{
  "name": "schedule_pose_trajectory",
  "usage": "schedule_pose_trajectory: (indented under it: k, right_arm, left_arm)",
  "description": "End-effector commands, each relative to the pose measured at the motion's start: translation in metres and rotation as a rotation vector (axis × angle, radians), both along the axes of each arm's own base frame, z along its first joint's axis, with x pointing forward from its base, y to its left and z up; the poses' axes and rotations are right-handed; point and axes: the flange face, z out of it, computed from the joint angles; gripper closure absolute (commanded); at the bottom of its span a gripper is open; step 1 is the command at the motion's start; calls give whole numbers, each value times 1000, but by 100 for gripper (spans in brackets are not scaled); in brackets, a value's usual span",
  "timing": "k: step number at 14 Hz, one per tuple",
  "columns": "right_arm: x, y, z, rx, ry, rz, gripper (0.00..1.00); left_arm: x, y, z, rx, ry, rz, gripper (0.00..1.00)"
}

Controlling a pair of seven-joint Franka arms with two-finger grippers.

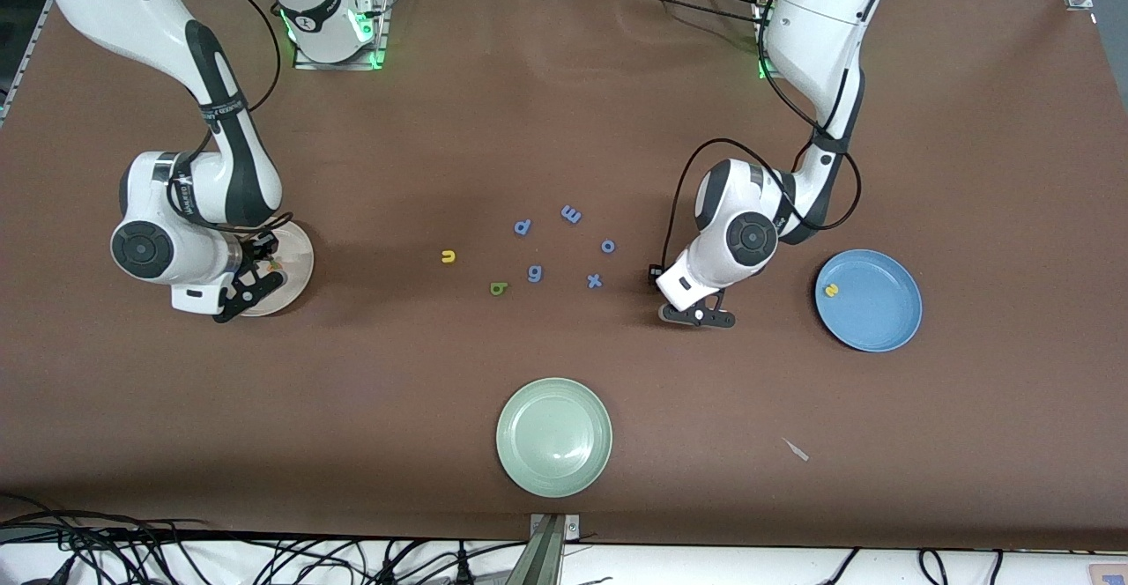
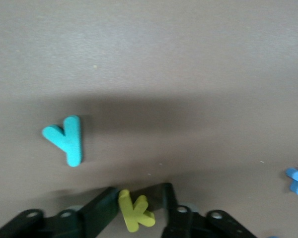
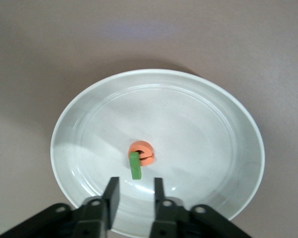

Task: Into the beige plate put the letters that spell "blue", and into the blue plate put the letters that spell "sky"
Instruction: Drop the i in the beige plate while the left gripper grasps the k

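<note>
Pale green plate [image 1: 553,436], nearest the front camera, bare and unused. Left gripper [image 1: 699,315], low over the table, fingers [image 2: 100,212] parted around the yellow k [image 2: 135,211], which stands between them; whether they already pinch it cannot be told. Teal y [image 2: 66,139] lies on the cloth just ahead of that gripper, clear of both fingers. To do this step well: close squarely on the k's stem, lift straight without nudging the y, then carry it to the blue plate [image 1: 869,299], which sits toward the left arm's end of the table and already holds the yellow s [image 1: 830,289]. Right gripper [image 3: 134,195], over the beige plate [image 3: 228,129], fingers spread and holding nothing; orange e [image 3: 142,151] and green l [image 3: 135,165] lie touching in the plate just ahead of them. Yellow u [image 1: 448,256] and green b [image 1: 498,288] remain on the table between the two grippers.
</note>
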Motion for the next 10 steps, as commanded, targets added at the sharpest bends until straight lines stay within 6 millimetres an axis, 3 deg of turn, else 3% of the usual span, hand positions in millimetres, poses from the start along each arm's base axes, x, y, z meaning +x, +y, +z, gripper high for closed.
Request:
schedule_pose_trajectory:
  k: [1,3,6,10]
  right_arm:
    - [-3,20,13,-23,-5,-152,0]
    - [3,49,21,-9,-33,-252,0]
    - [5,102,26,-17,-65,-357,0]
    - [2,185,25,-25,-102,-523,0]
  left_arm:
    - [-3,4,-13,11,4,-5,84]
    - [-2,3,-8,8,3,-5,90]
    - [3,8,17,-12,12,-21,92]
    - [16,40,55,-42,37,-38,94]
